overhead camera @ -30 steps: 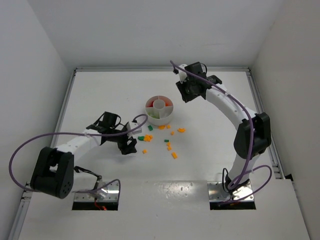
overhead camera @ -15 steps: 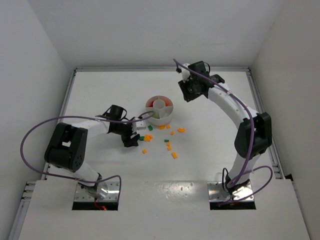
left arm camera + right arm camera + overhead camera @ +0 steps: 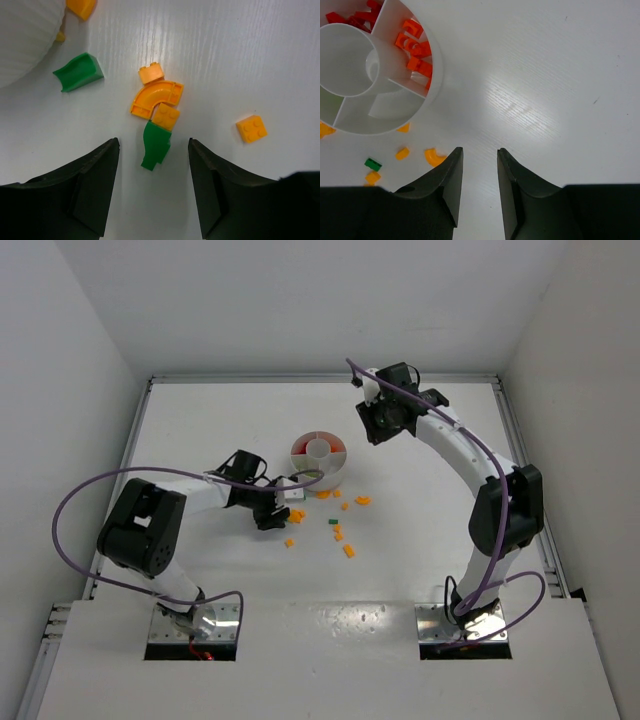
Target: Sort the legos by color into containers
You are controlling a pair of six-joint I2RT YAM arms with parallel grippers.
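**A:** Which piece is in hand?

**B:** The small green plastic brick (image 3: 156, 146). It lies flat on the white worktop (image 3: 260, 50), just near and left of the round white plastic dish (image 3: 330, 481). The left claw (image 3: 154, 144) straddles it with jaws fairly wide, a gap on each side, gripping nothing yet.

**A:** Anything crowding it?

**B:** The end away from the claw touches a square orange studded brick (image 3: 165, 116). That one butts against an orange curved plastic piece (image 3: 155, 97). A green curved piece (image 3: 78, 72) lies apart, toward the dish wall.

**A:** How should it close cleanly?

**B:** I'd stay on the green brick's free half, with the fingers square to its long sides. Go low to the worktop before pinching, then lift straight up. Gripped too far forward, it would likely drag the orange square along.

**A:** Which compartment should it go in?

**B:** One wedge holds red bricks and the next orange-red ones, so not those. Another wedge looks greenish, though I cannot make out its contents. That would be my pick.

**A:** And the other arm?

**B:** The right claw (image 3: 478, 152) hangs above the worktop to the right of the dish. Its jaws are narrow with nothing between them, and it is well out of the way.
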